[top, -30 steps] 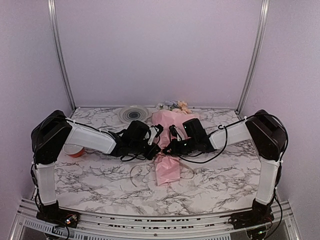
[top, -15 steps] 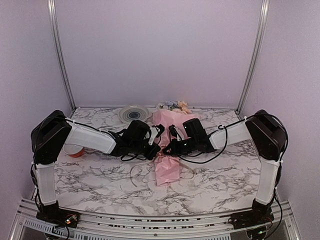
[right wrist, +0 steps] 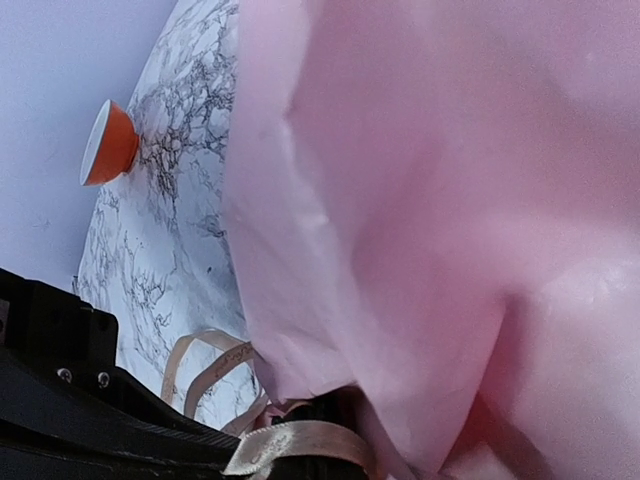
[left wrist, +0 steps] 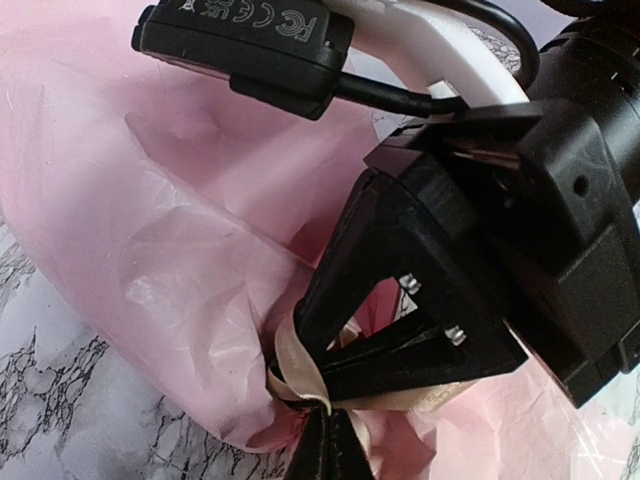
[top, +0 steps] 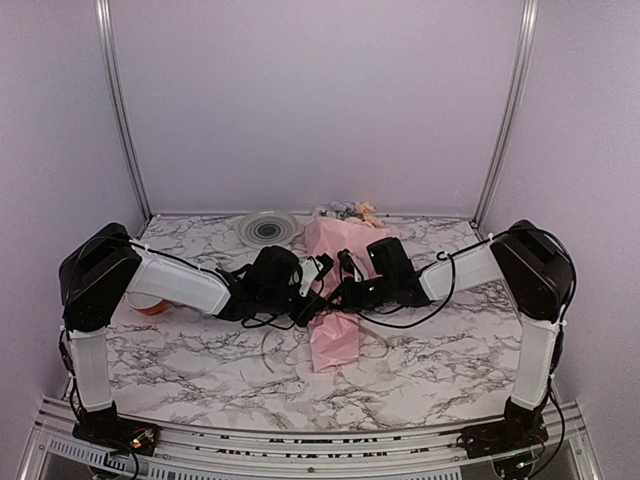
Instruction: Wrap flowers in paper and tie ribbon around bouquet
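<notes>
The bouquet [top: 334, 300] lies in the middle of the marble table, a pink paper [left wrist: 170, 200] cone with its wide end to the back. The flowers [top: 345, 210] show there as pale blooms. Both grippers meet at its narrow waist. My left gripper [left wrist: 328, 425] is shut on the ribbon [left wrist: 290, 365], a tan strand crossed over the paper at its tips. From the other side, my right gripper [top: 338, 293] is shut on the ribbon [right wrist: 300, 445] too. Loose ribbon loops [right wrist: 200, 370] lie on the table beside the cone's near end.
A small orange-red bowl [right wrist: 108, 143] stands at the left, half hidden behind the left arm [top: 180, 280] in the top view. A round white dish [top: 267, 228] sits at the back by the wall. Metal posts frame the back corners.
My left gripper has shut on the ribbon and its wrist has shifted slightly right, toward the bouquet. The right arm and the bouquet have stayed put.
</notes>
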Controlling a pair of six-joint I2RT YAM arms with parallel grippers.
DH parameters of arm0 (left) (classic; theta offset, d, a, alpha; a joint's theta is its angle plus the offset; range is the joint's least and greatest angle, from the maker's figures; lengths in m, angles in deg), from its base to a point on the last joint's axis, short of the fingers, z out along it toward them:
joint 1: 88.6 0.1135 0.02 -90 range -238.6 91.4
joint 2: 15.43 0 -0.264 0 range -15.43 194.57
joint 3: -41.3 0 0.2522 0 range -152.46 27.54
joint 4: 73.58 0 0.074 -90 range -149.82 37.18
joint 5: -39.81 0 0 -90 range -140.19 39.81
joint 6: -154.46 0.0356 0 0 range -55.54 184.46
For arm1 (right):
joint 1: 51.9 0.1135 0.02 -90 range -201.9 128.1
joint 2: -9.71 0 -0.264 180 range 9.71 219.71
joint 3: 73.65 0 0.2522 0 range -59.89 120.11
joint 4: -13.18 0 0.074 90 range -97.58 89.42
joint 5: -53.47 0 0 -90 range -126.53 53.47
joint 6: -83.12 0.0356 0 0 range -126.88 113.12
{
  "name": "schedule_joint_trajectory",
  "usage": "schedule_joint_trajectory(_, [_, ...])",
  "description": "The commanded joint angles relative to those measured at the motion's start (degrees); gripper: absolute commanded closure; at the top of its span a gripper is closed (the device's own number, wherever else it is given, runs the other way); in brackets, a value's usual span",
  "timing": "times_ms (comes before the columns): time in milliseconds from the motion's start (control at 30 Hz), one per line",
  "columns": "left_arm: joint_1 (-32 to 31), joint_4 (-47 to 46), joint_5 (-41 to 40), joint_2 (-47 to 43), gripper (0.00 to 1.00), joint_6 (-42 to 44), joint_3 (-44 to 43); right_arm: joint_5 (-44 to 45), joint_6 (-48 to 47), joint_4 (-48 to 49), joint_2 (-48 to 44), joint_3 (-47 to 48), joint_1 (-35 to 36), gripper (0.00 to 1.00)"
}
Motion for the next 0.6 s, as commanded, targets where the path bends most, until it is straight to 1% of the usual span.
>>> schedule_joint_trajectory(0, [-0.3, -2.2, 2.1, -1.1, 1.0, 1.1, 0.9, -0.7, 1.4, 2.8, -1.1, -0.6, -0.4, 1.0])
schedule_joint_trajectory(133, [-1.1, -2.3, 3.3, -0.4, 0.99, 1.2, 0.7, 0.0, 2.4, 3.2, -1.2, -1.2, -0.3, 0.99])
schedule_joint_trajectory(367, [-1.6, -2.5, 1.4, 1.1, 0.95, 2.0, 0.3, 0.0, 2.8, 4.0, -1.5, -1.7, -0.3, 0.98])
schedule_joint_trajectory(467, [-1.6, -2.5, -0.6, 1.4, 0.95, 1.9, 0.5, 0.2, 3.0, 3.6, -1.5, -1.6, -0.4, 0.94])
schedule_joint_trajectory(567, [-1.6, -2.3, -1.6, 2.0, 0.9, 1.7, 0.6, 0.4, 3.3, 3.5, -1.7, -1.8, -0.5, 0.94])
